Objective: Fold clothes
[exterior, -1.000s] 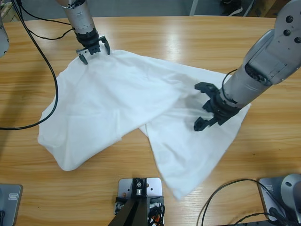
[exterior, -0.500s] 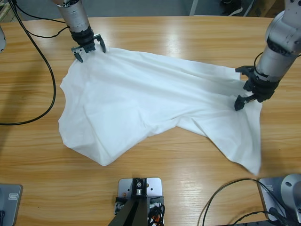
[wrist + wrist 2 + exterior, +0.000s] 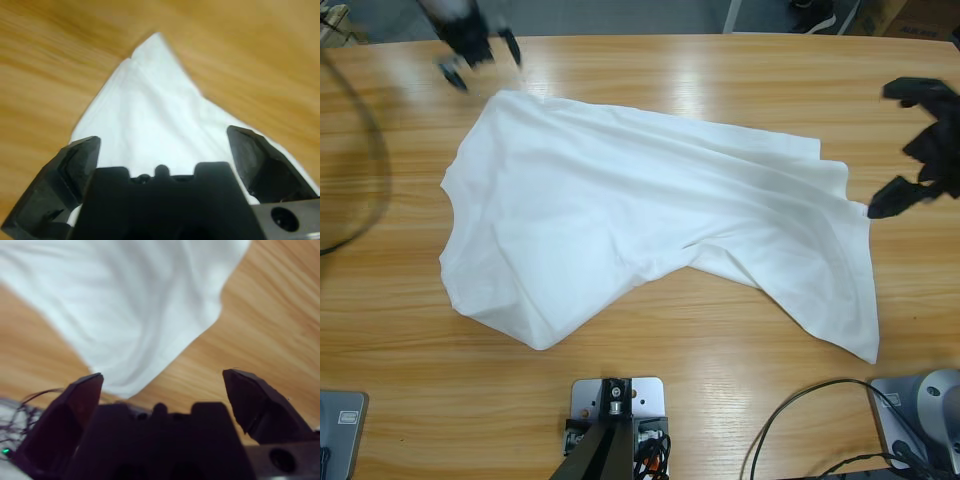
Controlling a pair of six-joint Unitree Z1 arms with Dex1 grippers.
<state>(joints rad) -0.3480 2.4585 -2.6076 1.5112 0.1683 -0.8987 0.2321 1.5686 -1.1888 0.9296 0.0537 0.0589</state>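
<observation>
We see both grippers now lifted clear of the white shirt (image 3: 650, 215), fingers spread: the left gripper (image 3: 478, 58) beyond its corner, the right gripper (image 3: 910, 150) off its edge. The shirt lies spread flatter on the surface (image 3: 720, 80).

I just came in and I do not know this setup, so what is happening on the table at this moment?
Two robot arms are working on a white shirt that lies spread, with some wrinkles, on the wooden table. Neither arm holds it now. The left gripper is open near the shirt's far corner. The right gripper is open beside the shirt's opposite edge. No fold is made yet.
</observation>
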